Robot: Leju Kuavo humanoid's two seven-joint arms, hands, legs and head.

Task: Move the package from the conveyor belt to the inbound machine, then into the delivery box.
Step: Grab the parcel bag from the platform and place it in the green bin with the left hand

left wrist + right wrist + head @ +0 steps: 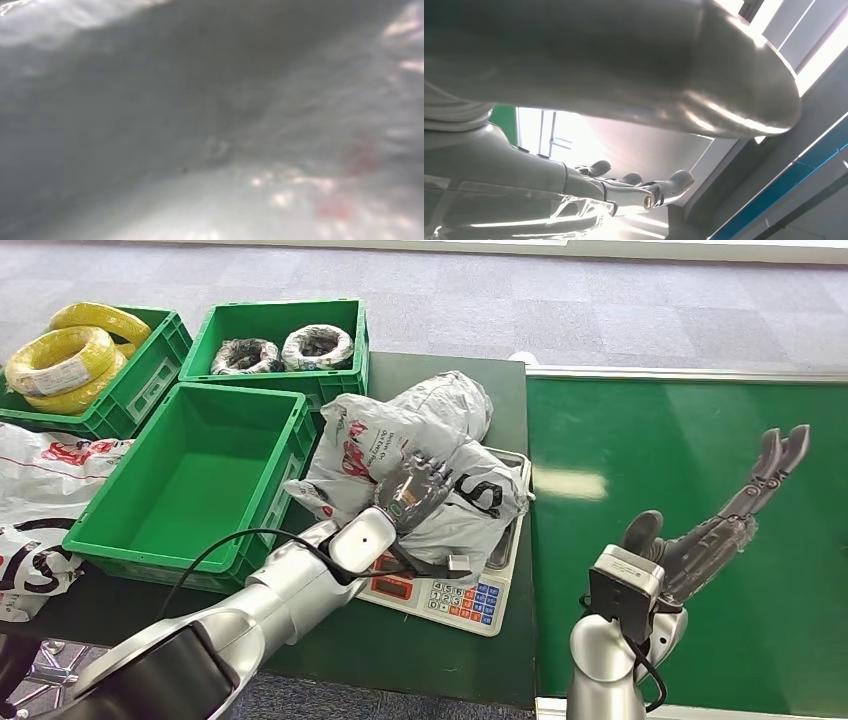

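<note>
Centre of the head frame, you've got the left hand (415, 490) pressed onto the grey package (420, 455), fingers curled into the plastic; looks like a grasp, though the left wrist cam is just blurred grey film so you can't confirm how firm; the package sits on the scale (470, 595), spilling up and left over the scale's edge twd the bins; its long axis runs lower right to upper left in the frame; the empty green bin (200, 475) lies just left of it, rim nearly touching the bag; so your next move is a short carry leftward, left arm far nearer; right hand (735, 515) hangs over the green belt (690, 430) at frame right, fingers spread, holding nothing, well apart from the package.
</note>
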